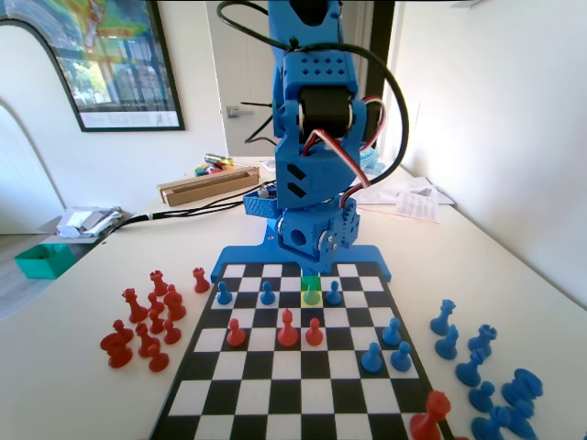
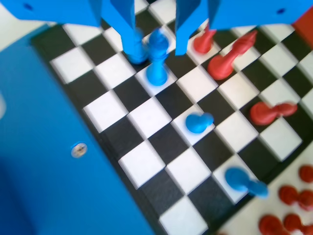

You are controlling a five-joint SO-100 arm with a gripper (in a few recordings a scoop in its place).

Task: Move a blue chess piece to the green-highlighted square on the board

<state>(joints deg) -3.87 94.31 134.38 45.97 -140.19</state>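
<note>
Blue piece, light, rigid, slick plastic, stands between the end effector's closing fingers; best pinched at its slim neck.

Three red pieces stand in a row across the middle of the chequered squares in the fixed view, with three blue pawns to their right. A cluster of red pieces sits on the bench at left, a group of blue pieces at right. Behind are a green tray, a cardboard box, papers and a framed poster.
</note>
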